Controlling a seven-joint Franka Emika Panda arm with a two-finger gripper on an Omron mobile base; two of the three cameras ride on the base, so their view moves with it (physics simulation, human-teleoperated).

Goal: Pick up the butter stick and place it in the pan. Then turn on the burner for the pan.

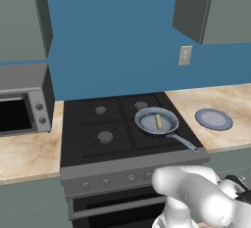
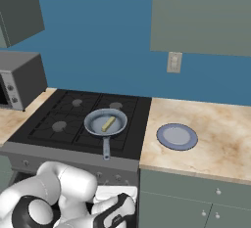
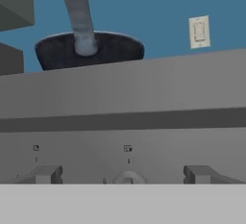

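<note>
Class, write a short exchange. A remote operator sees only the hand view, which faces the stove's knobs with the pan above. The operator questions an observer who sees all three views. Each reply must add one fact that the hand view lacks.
Operator: I see the pan from below its rim. Is the butter stick in it?
Observer: Yes, the butter stick lies flat inside the pan.
Operator: Where on the stove does the pan sit?
Observer: At the front right of the stovetop, with its handle pointing toward the front edge.
</note>
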